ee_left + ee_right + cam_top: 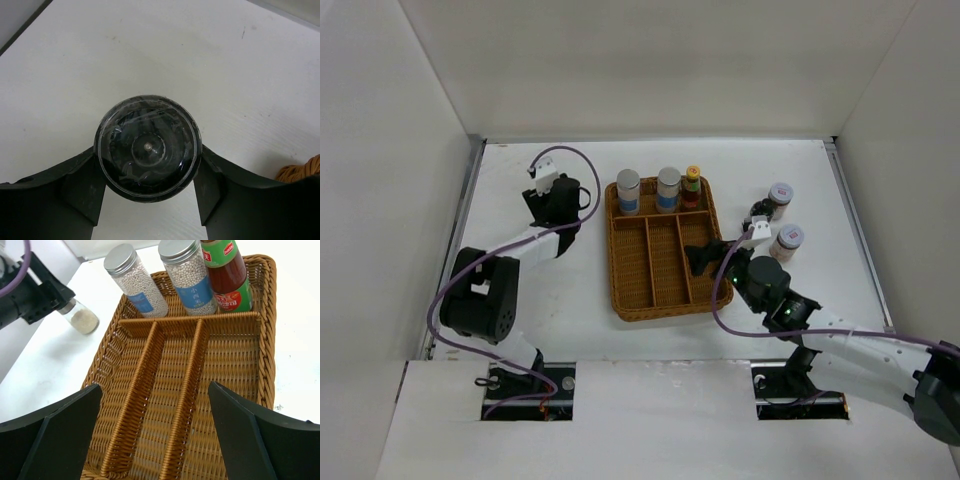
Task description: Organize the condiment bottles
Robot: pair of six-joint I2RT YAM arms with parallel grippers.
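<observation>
In the tray [650, 272], 3 bottles [667, 188] fill the far compartment.

Left arm [535, 243], right arm [860, 348]: white tubular links, bulky black joint housings. Purple cables [567, 148] run along each. Claw fingers [55, 435]: matte black, broad, wedge-shaped; white wrist blocks [545, 181].

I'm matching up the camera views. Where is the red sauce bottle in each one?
Top external: red sauce bottle, rightmost in the far compartment of the wicker tray.
Left wrist: not in view.
Right wrist: top edge, right of centre.
Shared landmark: the wicker tray.
</observation>
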